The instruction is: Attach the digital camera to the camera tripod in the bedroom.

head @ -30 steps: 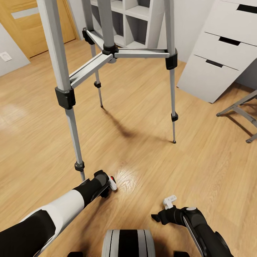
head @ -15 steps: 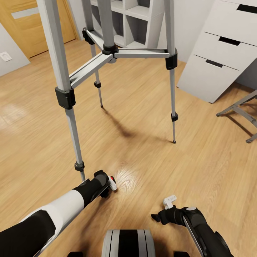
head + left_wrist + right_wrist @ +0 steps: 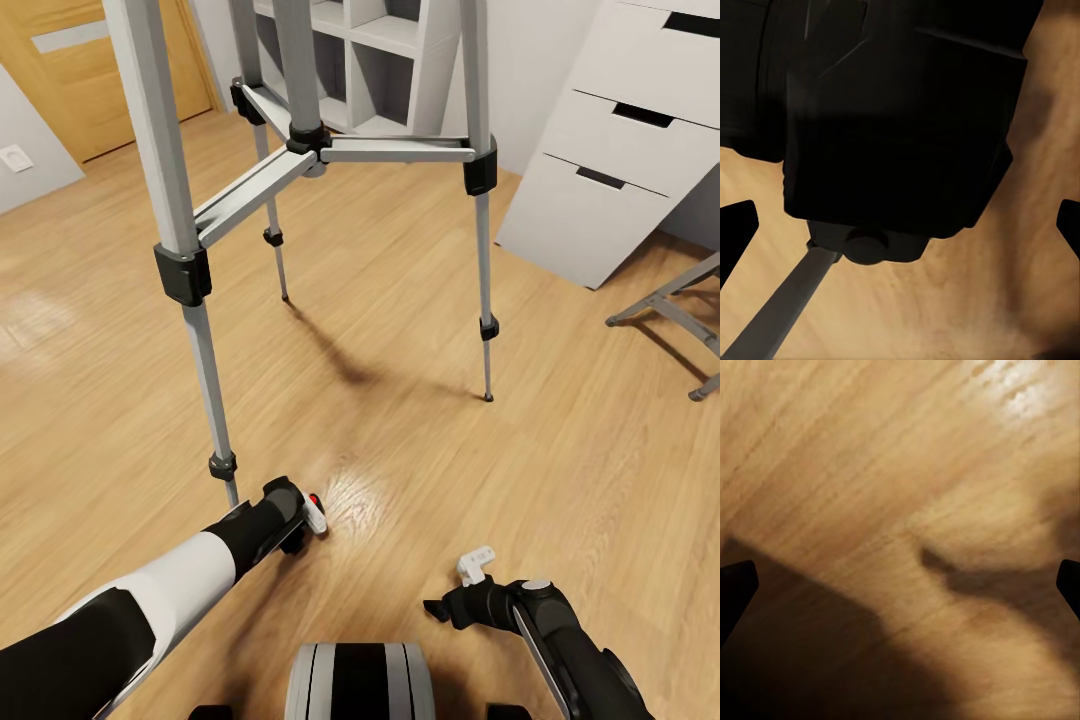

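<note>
The camera tripod (image 3: 183, 272) stands just ahead on the plank floor, with its silver legs, black collars and centre braces in the head view; its head is out of view above. My left gripper (image 3: 305, 520) hangs low beside the foot of the nearest leg, holding the digital camera (image 3: 315, 499), whose red button shows at the fingers. In the left wrist view the black camera body (image 3: 900, 112) sits between the wide-set fingertips (image 3: 735, 232), with a grey tripod leg (image 3: 780, 315) beyond. My right gripper (image 3: 456, 586) hovers open over bare floor (image 3: 900, 472).
White cube shelves (image 3: 385, 60) stand behind the tripod. A white drawer unit (image 3: 610, 150) leans at the right, with a grey metal stool (image 3: 675, 305) in front of it. A wooden door (image 3: 90, 80) is at the far left. My own base (image 3: 360, 680) shows at the bottom edge.
</note>
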